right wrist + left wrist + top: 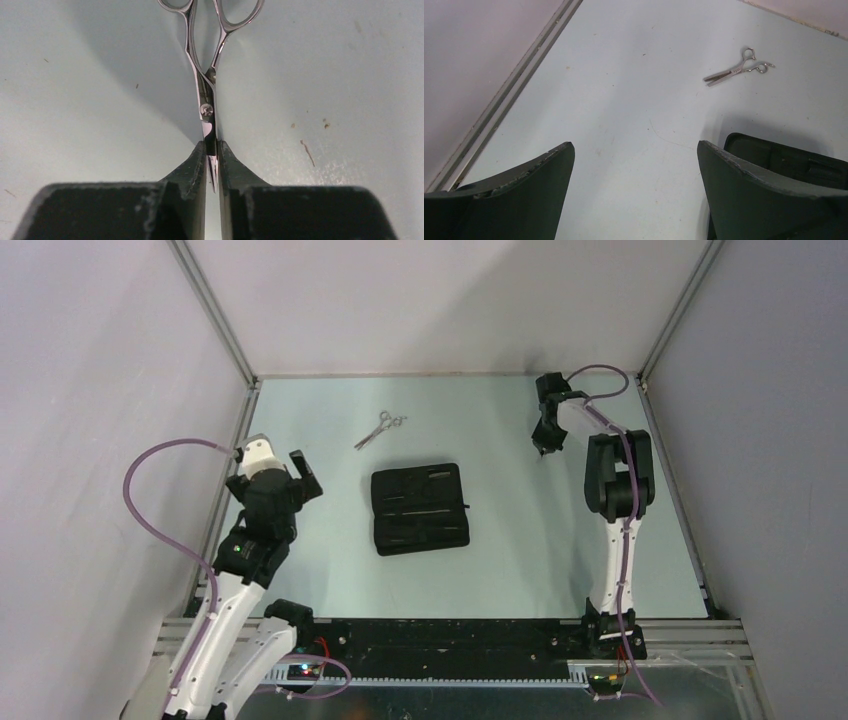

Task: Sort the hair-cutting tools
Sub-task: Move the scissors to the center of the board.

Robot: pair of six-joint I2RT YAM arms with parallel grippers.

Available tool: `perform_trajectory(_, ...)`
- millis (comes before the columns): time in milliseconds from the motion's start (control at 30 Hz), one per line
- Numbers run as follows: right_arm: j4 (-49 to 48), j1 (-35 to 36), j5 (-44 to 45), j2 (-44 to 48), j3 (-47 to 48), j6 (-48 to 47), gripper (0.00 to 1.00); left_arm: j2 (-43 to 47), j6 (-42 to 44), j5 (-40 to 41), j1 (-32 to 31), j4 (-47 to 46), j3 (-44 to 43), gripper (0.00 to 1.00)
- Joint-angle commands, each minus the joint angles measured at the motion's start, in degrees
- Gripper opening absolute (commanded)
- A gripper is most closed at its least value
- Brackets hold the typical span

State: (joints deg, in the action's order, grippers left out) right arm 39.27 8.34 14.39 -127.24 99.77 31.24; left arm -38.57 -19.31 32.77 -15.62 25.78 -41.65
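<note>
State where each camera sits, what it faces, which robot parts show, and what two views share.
Top external: overhead behind the bases, looking down at the pale table; both arms, left gripper, right gripper.
Left wrist: on the left arm, facing loose small silver metal scissors past its open fingers.
Right wrist: on the right arm, facing the table; shut fingers pinch second silver scissors by the blades.
Shared: top and left wrist show loose scissors and black rectangular zip case.

Silver scissors (pixel 206 109): closed blades clamped between the fingers of the right gripper (pixel 212 150). Ring handles project beyond the gripper. Pale speckled table (pixel 75 100) behind it.
</note>
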Motion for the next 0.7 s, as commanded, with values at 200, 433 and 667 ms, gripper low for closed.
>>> perform_trajectory(200,1.7,0.6,-5.0,6.7,-11.3,-1.3,0.00,1.8,0.9,0.2,0.5,-1.7,1.0,1.00)
perform_trajectory(433,1.0,3.7,-9.2,15.5,-22.2,-4.3,0.00,2.1,0.9,-0.7,0.5,-1.3,1.1,1.00)
perform_trajectory(667,-2.0,10.7,-18.6,26.4,-37.3,-3.7,0.00,1.5,0.9,-1.2,0.5,-0.8,1.0,1.00)
